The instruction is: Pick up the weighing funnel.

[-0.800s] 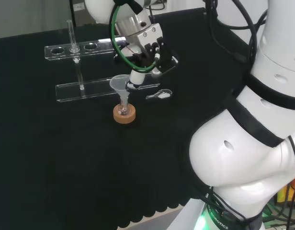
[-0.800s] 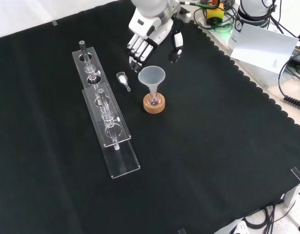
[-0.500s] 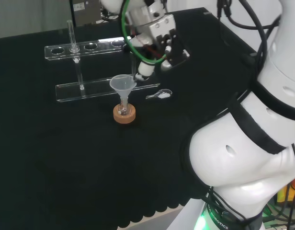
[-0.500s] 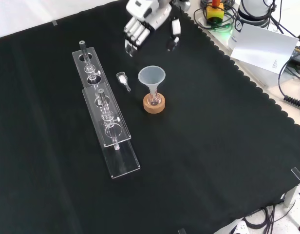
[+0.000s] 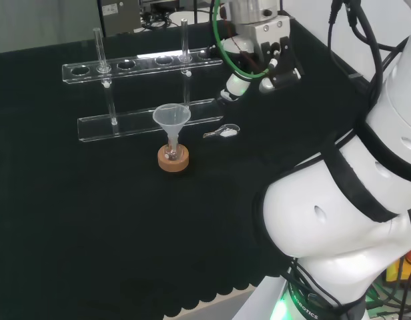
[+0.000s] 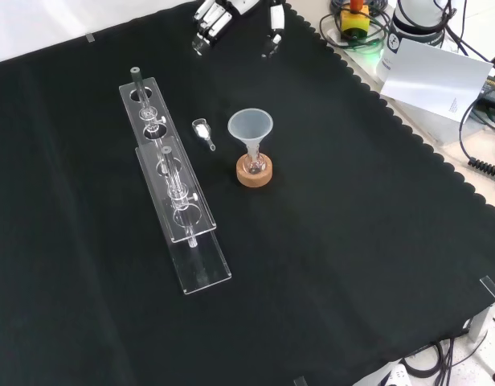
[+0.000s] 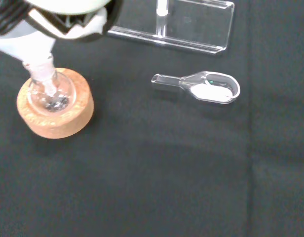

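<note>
I am holding my hand up over the far side of the bench, fingers relaxed and spread apart from the thumb, with nothing between them. By my reckoning the task is at 0 of its steps done. The weighing funnel is lying flat on the black cloth, well apart from my fingers and untouched. In the wrist view it is resting on its side with a little white powder in its bowl.

Everything is left to do: I am going to need to bring the hand down to it, close fingers and thumb round the small clear body, and lift it without tipping out the powder.

From my hand, the weighing funnel is the nearest piece. Just past it the big funnel is standing mouth up in 1 small flask on a cork ring, and the clear rack is running alongside both, with slim upright tubes in it. The weighing funnel is sitting between the rack and the cork ring, close to each but touching neither, so my fingers are getting a narrow gap to work in.

The cloth is lying smooth and dark, ending in a scalloped edge. Beyond that edge, to the right of my hand in the front view, a white sheet and loose cables are lying about.
</note>
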Controlling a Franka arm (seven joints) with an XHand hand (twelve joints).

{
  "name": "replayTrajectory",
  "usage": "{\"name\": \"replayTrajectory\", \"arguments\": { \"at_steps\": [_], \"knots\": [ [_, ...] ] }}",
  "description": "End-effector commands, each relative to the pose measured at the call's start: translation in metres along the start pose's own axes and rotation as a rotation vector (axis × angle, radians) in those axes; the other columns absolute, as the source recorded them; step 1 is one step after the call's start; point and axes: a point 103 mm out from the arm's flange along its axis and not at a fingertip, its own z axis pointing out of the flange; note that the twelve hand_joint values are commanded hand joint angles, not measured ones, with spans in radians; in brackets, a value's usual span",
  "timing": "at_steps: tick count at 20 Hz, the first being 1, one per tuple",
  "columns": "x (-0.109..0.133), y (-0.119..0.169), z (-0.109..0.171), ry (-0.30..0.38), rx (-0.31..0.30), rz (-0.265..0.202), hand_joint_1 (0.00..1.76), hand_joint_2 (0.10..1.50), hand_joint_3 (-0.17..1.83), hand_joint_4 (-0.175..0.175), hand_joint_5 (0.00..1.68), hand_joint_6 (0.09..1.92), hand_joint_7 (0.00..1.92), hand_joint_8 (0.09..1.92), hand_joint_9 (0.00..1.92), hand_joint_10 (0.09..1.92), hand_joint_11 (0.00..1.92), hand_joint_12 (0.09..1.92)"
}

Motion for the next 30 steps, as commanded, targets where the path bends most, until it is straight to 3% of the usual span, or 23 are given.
{"name": "replayTrajectory", "arguments": {
  "at_steps": [1, 14, 30],
  "knots": [
    [-0.023, 0.012, 0.024, 0.046, -0.01, 0.01, 0.83, 0.6, 0.68, -0.074, 0.22, 0.09, 0.17, 0.67, 0.38, 0.71, 0.19, 1.41],
    [-0.048, 0.061, 0.066, 0.08, 0.034, 0.006, 0.85, 0.6, 0.68, -0.073, 0.29, 0.09, 0.22, 0.67, 0.43, 0.67, 0.23, 1.39],
    [-0.059, 0.089, 0.101, 0.105, 0.063, 0.007, 0.86, 0.6, 0.68, -0.071, 0.34, 0.09, 0.23, 0.68, 0.42, 0.67, 0.22, 1.39]
  ]
}}
